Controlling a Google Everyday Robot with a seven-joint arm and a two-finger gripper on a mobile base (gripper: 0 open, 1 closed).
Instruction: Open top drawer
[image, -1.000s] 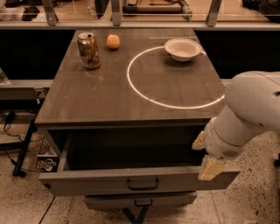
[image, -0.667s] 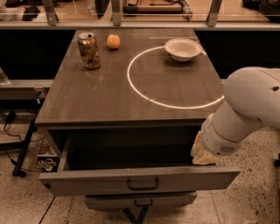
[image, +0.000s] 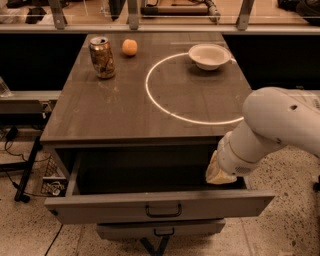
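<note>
The top drawer (image: 100, 207) is pulled far out of the cabinet, showing its deep dark inside. Its flat grey front carries a dark loop handle (image: 163, 210) at the centre. My gripper (image: 219, 175) is at the drawer's right side, just behind the front panel and above the inside. Only its pale tip shows below the white arm (image: 272, 127). It is to the right of the handle and apart from it.
A narrower drawer (image: 160, 230) with its own small handle sits below. On the table top (image: 125, 110) stand a drink can (image: 102, 56), an orange fruit (image: 130, 47) and a white bowl (image: 209, 55). A bright ring of light (image: 150, 92) lies on the top.
My arm and gripper have moved down and back from the right end of the drawer front to a spot over the drawer's inside. The drawer stays out.
</note>
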